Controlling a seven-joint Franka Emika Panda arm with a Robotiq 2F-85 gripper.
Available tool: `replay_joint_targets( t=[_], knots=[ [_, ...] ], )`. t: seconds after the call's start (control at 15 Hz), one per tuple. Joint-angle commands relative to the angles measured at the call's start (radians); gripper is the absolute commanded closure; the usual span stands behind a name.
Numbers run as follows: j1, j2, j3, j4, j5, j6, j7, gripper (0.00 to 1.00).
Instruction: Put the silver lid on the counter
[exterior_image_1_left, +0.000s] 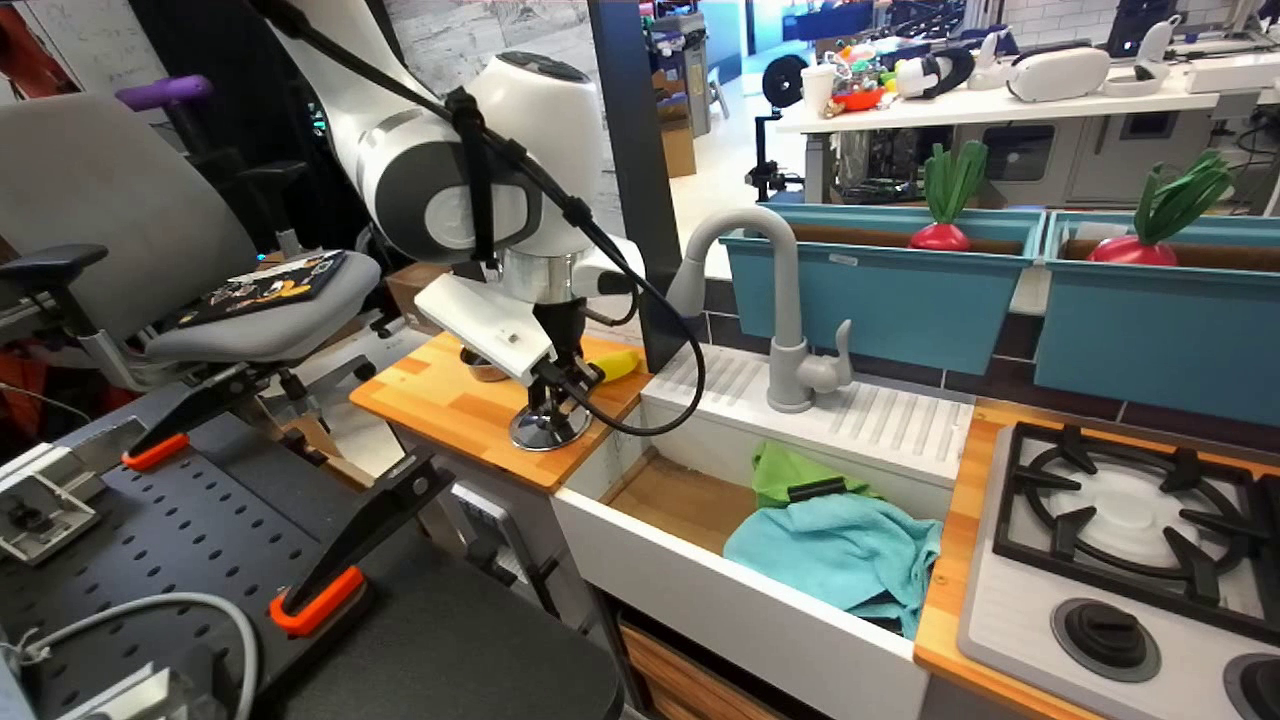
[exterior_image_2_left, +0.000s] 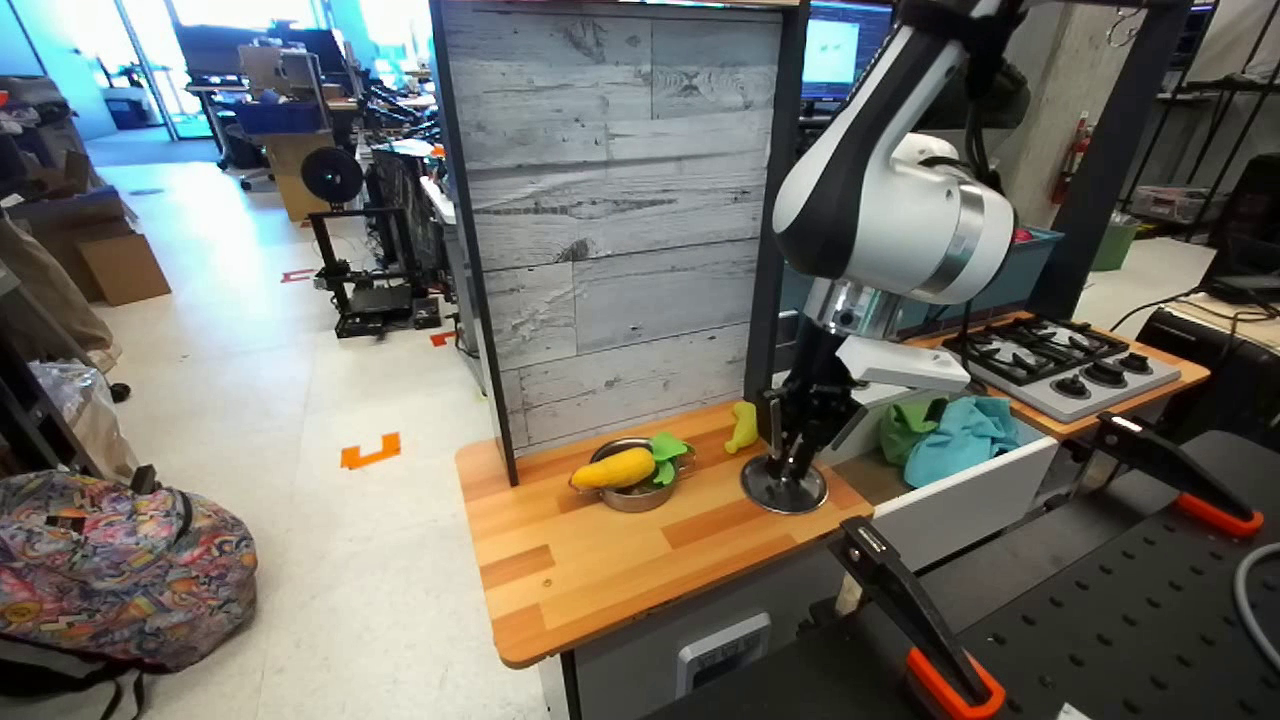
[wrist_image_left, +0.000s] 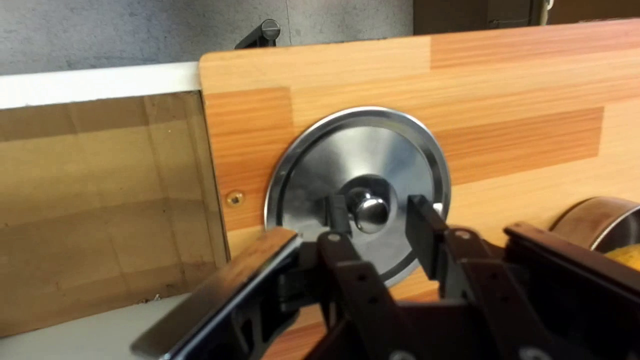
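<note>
The round silver lid lies flat on the wooden counter, near the sink edge; it shows in both exterior views (exterior_image_1_left: 533, 432) (exterior_image_2_left: 783, 493) and in the wrist view (wrist_image_left: 320, 170). The tan wooden counter (exterior_image_1_left: 450, 398) also shows in an exterior view (exterior_image_2_left: 600, 565) and in the wrist view (wrist_image_left: 500, 82). My gripper (wrist_image_left: 377, 207) points down over the lid with its fingers apart. The lid's round knob (wrist_image_left: 372, 214) is between the fingertips, with a gap on the right side and a smaller one on the left. The gripper hides the lid's near part.
A metal pot (exterior_image_2_left: 637, 500) holding a yellow object (exterior_image_2_left: 618, 467) with green leaves stands on the counter. Another yellow object (exterior_image_2_left: 742, 428) lies by the wall. The white sink (exterior_image_1_left: 745, 615) holds green and blue cloths (exterior_image_1_left: 840, 545). A faucet (exterior_image_1_left: 785, 300) stands behind it.
</note>
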Motion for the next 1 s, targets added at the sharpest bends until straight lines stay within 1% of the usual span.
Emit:
replay_joint_targets(
  t=[0.0, 0.2, 0.33, 0.47, 0.67, 0.73, 0.8, 0.93],
  knots=[
    [0.034, 0.001, -0.023, 0.023, -0.02, -0.009, 0.054, 0.46],
    [0.042, -0.035, -0.013, -0.008, -0.019, -0.024, 0.059, 0.17],
    [0.063, -0.08, -0.018, -0.053, -0.024, -0.02, 0.068, 0.0],
    [0.075, -0.158, -0.005, -0.133, -0.022, 0.002, 0.068, 0.0],
    [0.075, -0.306, 0.041, -0.258, -0.01, -0.03, 0.051, 0.0],
    [0.093, -0.355, 0.043, -0.291, -0.008, -0.043, 0.068, 0.0],
    [0.079, -0.223, 0.036, -0.178, -0.004, -0.017, 0.037, 0.0],
    [0.099, -0.307, 0.041, -0.242, 0.003, -0.028, 0.05, 0.0]
  ],
)
